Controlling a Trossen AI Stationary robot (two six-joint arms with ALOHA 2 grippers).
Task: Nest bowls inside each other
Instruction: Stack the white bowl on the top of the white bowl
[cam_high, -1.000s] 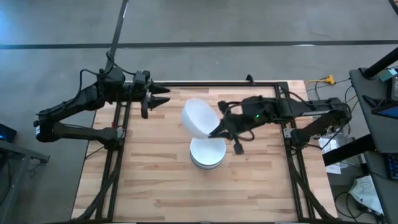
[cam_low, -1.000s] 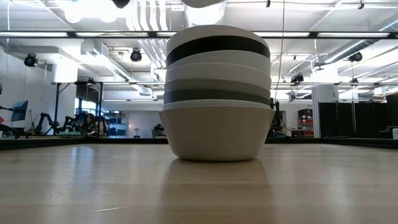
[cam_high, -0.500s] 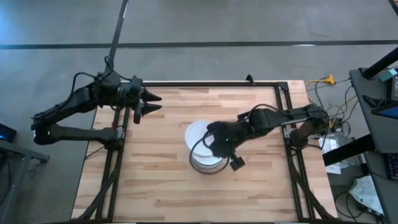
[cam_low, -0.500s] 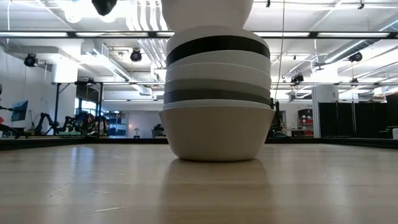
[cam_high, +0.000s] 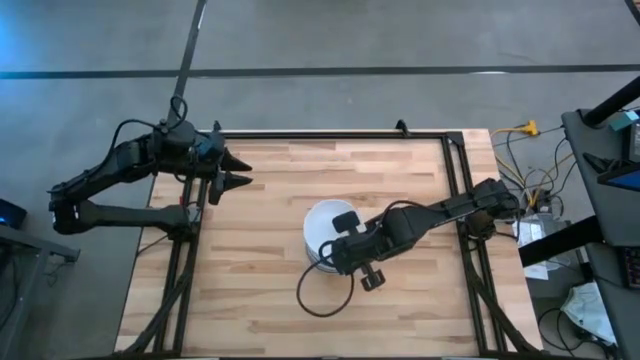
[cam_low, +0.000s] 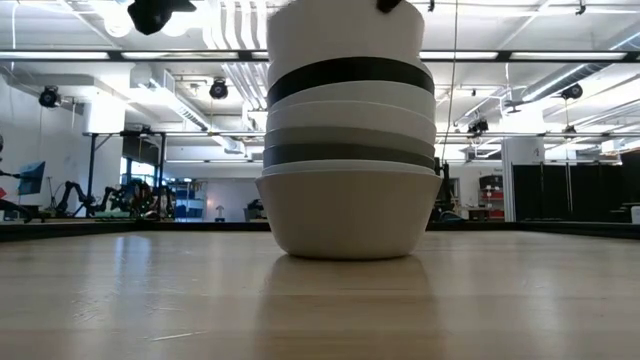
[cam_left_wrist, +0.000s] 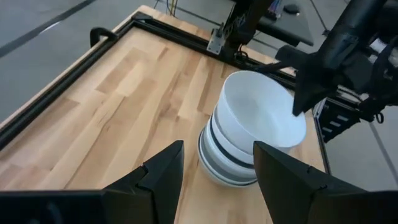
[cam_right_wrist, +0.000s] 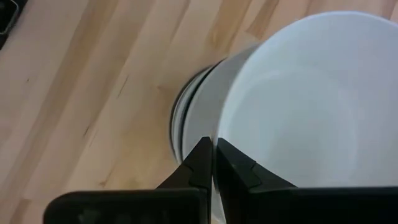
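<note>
A stack of nested bowls (cam_low: 350, 150) stands at the middle of the table, white, grey-green, dark grey and black rims showing in bands. A white bowl (cam_left_wrist: 261, 112) sits on top of it, a little tilted, its bottom inside the bowl below. My right gripper (cam_high: 340, 245) is over the stack's near right side, shut on this top bowl (cam_high: 320, 225). My left gripper (cam_high: 238, 170) waits open at the table's far left edge, well away from the stack (cam_left_wrist: 230, 165). My right gripper (cam_right_wrist: 214, 163) pinches the top white bowl's rim (cam_right_wrist: 216, 132) on its near right side, one finger inside the bowl and one outside. The fingers come from above, pointing down. The bowl rests in the stack, slightly tilted.
Bare wooden table (cam_high: 250, 290) lies all round the stack. A black metal frame (cam_high: 190, 250) runs along the table's edges. A loose cable (cam_high: 310, 300) from the right arm hangs over the table near the stack.
My right gripper has carried the white bowl from up and far-left of the stack, where it was steeply tipped, over and down onto the stack, turning it nearly level. My left gripper has drawn back toward the table's left edge.
</note>
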